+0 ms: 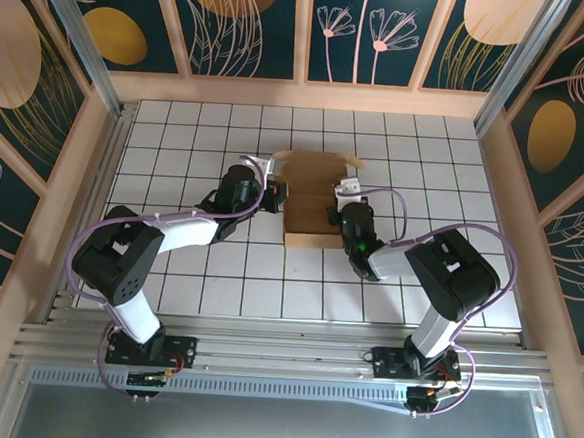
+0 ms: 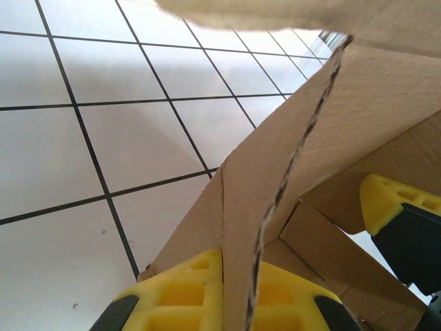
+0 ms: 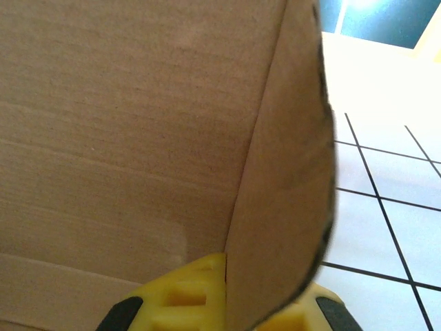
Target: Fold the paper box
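Left claw [image 2: 238,286] is pinching the left side flap of the paper box [image 1: 311,202], and the right claw [image 3: 241,289] is clamped on the opposite flap. The box sits mid-counter [image 1: 177,141] between the two arms. I'd guess it's light and stiffish, but it'll bend at the scores and dent easily, so grab the flaps near the fold lines. Plain brown corrugated card, unmarked. The far tabs maybe curl, hard to tell.

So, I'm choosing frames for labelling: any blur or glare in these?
Top external: sharp, evenly lit over the paper box. Left wrist: the box's flap along the top edge is blurred. Right wrist: table blown out white at upper right.
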